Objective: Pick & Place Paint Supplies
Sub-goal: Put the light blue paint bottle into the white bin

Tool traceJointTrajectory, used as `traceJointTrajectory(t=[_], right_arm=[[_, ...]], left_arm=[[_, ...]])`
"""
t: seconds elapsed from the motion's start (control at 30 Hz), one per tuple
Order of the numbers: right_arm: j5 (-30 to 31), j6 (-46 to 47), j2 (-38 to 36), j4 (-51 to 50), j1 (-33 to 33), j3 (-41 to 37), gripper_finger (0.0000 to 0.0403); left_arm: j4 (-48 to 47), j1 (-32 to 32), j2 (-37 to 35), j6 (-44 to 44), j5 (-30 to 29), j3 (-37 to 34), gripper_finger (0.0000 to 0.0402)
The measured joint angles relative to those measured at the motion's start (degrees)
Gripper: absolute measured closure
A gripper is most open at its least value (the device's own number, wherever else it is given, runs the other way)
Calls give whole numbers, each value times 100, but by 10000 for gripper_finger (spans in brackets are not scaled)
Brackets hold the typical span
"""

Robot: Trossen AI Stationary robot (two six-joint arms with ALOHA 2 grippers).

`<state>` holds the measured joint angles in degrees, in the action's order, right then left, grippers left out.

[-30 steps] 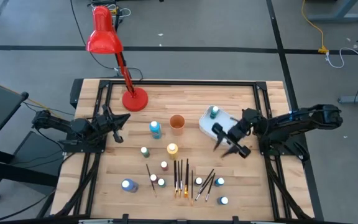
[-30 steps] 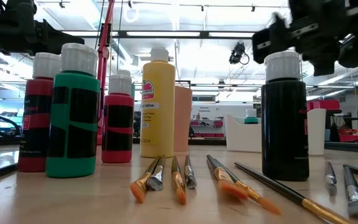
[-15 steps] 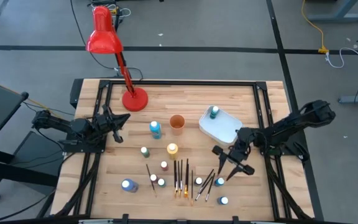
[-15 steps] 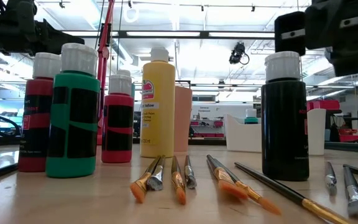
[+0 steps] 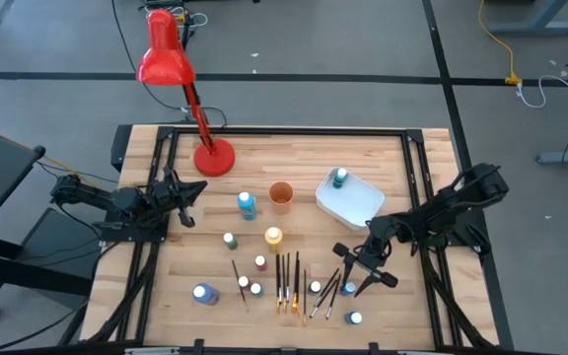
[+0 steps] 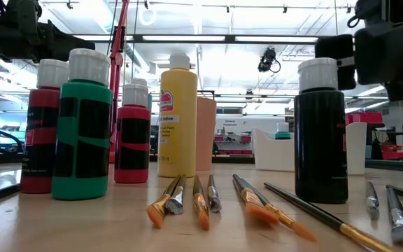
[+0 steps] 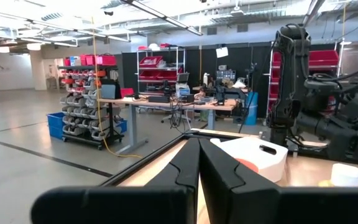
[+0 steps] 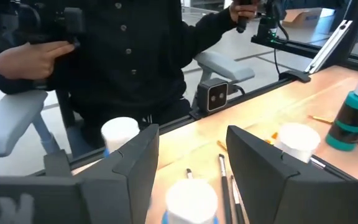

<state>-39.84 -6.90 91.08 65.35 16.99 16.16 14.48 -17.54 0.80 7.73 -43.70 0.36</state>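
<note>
The right end effector, its fingers spread and empty, is poised over white-capped blue paint bottles and thin dark-handled paintbrushes well in front of the white rounded plastic tub. A crooked descent could topple bottles or scatter brushes. A seated person is shown only by the right wrist view. The left end effector, closed, is parked far left of the tub.

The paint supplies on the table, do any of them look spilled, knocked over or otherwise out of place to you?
Nothing stands out. The paint bottles stand upright with their caps on, no paint shows on the table, and the paintbrushes lie flat near the front. One bottle already stands in the white tub.
</note>
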Motion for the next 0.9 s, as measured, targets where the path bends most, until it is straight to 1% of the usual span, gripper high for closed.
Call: traceJointTrajectory(t=[0.3, 0.43, 0.5, 0.77, 0.9], right_arm=[[-95, 60, 675, -238, 0, 479, 211], [-582, 42, 670, -268, 0, 464, 211], [-716, 29, 672, -212, 4, 448, 211], [-450, -110, 670, -26, -142, 446, 211], [-443, 48, 668, 170, -199, 446, 211]], left_arm=[[-2, 2, 0, -2, 2, 0, 386], [-2, 1, 0, -2, -8, 0, 386], [-2, 2, 0, -2, -13, 0, 386], [0, 2, 0, -2, -15, 0, 386], [0, 0, 0, -2, -15, 0, 386]])
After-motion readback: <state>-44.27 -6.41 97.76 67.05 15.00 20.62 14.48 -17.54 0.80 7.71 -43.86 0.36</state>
